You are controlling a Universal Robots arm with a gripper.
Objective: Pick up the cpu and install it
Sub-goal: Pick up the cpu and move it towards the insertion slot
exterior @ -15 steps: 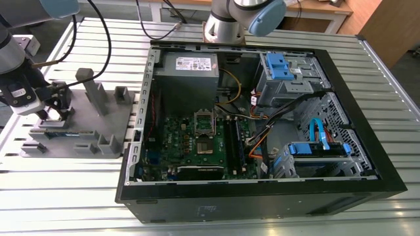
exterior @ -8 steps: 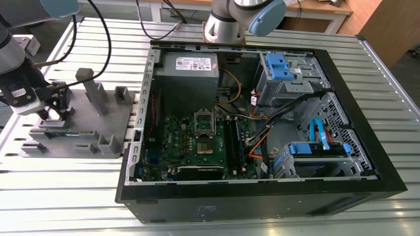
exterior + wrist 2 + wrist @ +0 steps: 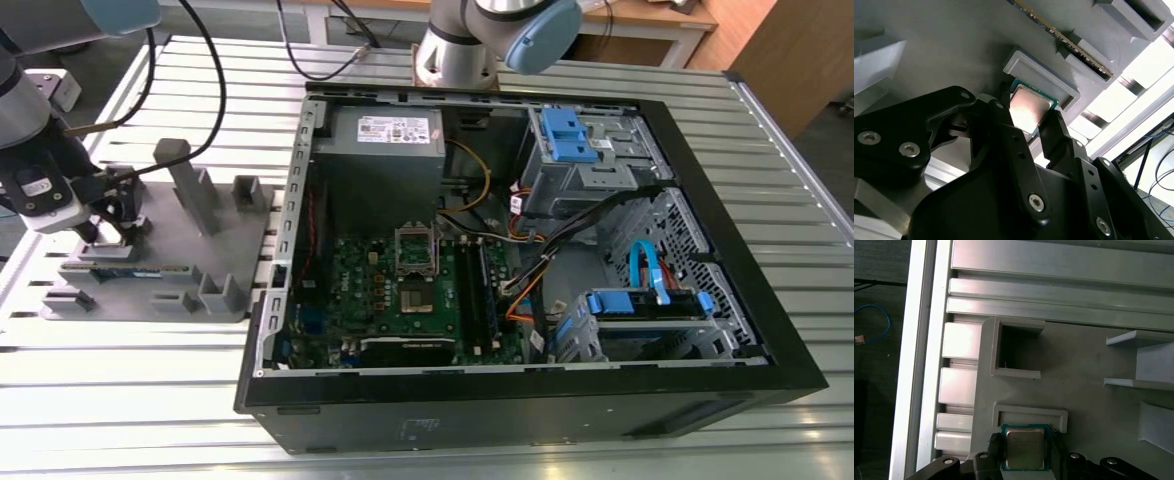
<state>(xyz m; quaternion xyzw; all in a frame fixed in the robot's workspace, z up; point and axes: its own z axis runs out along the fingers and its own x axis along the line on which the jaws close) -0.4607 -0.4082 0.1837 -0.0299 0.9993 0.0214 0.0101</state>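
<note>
Cpu (image 3: 1025,449): a small flat square with a dull silvery metal lid on a green substrate rim. It lies on the matte grey block tray (image 3: 1084,390), butted against a low raised bracket (image 3: 1030,414). In the second wrist view the lid (image 3: 1029,106) shows a soft glare.

Gripper (image 3: 1025,452): black, jointed links with bolt heads. It is closed on the cpu, one finger against each of two opposite edges in both wrist views.

Exterior view: the arm (image 3: 34,130) drops in at the exterior view's left, with the gripper (image 3: 100,228) pointing down onto the tray (image 3: 174,250). A thin green memory stick (image 3: 127,268) lies just beside it.

The ribbed aluminium desk (image 3: 134,400) also carries an open black computer case (image 3: 534,400) with a green motherboard (image 3: 387,290). Its metal-framed socket (image 3: 416,262) is well apart from the cpu.

The power supply (image 3: 387,135) has a white label; its print is not legible.
</note>
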